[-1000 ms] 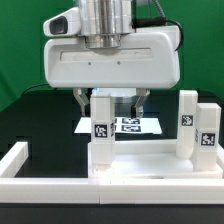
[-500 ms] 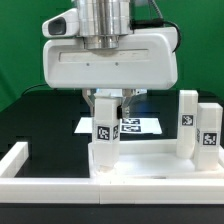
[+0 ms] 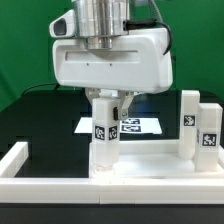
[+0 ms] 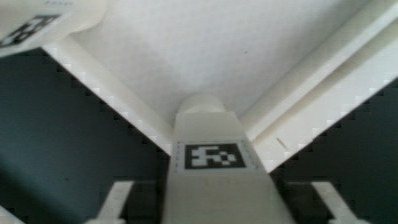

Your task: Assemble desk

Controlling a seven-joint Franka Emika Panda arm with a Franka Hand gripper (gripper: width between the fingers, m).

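Observation:
The white desk top (image 3: 150,163) lies flat at the front of the table, its raised rim showing. A white block leg (image 3: 102,140) with a black-and-white tag stands upright at the top's corner on the exterior view's left. My gripper (image 3: 105,102) hangs straight above it, fingers shut on the leg's upper end. In the wrist view the leg (image 4: 221,150) runs between my two fingers (image 4: 125,200), with the desk top (image 4: 196,50) beyond it. Two more tagged legs (image 3: 188,122) (image 3: 208,138) stand at the desk top's end on the exterior view's right.
The marker board (image 3: 142,125) lies on the black table behind the desk top. A white border rail (image 3: 20,160) runs along the front and turns back on the exterior view's left. A green wall stands behind.
The fingers have come together from wide open onto the leg. The gripper body has since turned slightly in place.

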